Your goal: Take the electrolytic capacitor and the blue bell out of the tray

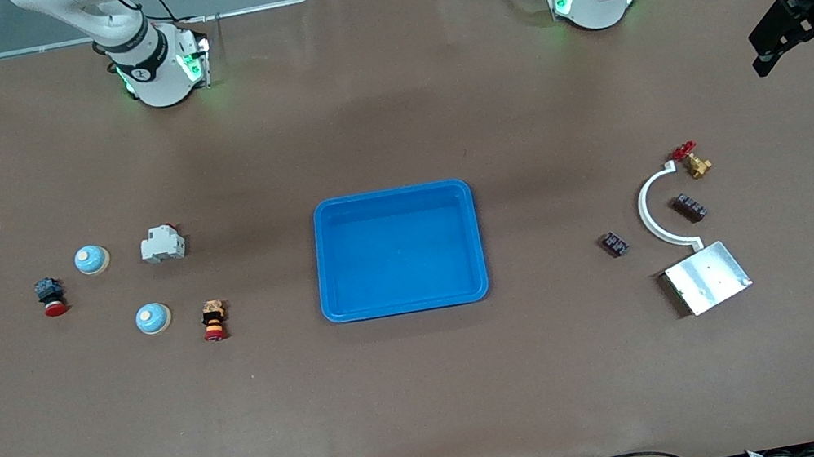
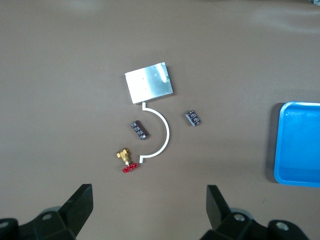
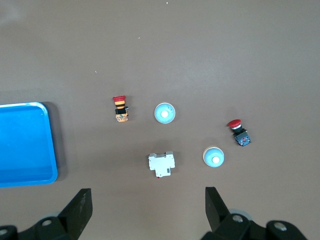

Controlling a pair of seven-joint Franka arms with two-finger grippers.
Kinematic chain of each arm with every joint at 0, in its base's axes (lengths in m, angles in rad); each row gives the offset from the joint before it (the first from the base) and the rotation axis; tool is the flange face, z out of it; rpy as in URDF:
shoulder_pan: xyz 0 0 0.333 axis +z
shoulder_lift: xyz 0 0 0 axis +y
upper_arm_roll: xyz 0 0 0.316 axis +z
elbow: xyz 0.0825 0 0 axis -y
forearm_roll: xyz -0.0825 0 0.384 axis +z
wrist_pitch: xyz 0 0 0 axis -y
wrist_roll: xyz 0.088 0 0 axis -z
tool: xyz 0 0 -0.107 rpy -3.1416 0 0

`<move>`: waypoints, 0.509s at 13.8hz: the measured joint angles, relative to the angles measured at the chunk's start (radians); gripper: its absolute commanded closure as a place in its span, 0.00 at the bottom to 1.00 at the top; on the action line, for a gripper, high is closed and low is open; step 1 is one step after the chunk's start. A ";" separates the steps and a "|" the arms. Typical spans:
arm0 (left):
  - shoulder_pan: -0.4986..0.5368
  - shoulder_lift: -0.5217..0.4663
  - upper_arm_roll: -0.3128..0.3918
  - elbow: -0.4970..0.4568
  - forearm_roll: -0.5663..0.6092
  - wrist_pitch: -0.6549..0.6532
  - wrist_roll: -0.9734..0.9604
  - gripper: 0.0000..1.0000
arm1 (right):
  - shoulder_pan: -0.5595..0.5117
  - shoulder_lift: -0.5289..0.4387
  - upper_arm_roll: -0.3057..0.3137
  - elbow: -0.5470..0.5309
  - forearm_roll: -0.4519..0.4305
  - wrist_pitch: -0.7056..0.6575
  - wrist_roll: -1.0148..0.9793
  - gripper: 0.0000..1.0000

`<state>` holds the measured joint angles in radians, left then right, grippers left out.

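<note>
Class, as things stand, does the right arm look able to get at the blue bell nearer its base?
Probably yes. The right gripper hangs open above that end of the table, and the blue bell sits apart from the white breaker and red push-button, nothing over it.

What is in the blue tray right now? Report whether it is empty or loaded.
Empty. The blue tray shows only its bare blue floor in the front view; both bells and both capacitors lie on the table outside it.
</note>
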<state>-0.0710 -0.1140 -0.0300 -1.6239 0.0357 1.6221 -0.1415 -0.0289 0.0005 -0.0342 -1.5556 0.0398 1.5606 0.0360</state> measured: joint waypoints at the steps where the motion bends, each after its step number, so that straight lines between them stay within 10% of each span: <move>1: 0.000 0.000 0.000 0.000 0.000 0.000 0.000 0.00 | -0.002 0.001 0.000 0.000 0.002 0.000 0.000 0.00; 7: -0.004 0.000 -0.002 0.000 0.000 -0.001 0.000 0.00 | -0.002 0.011 0.002 -0.001 0.002 0.000 -0.050 0.00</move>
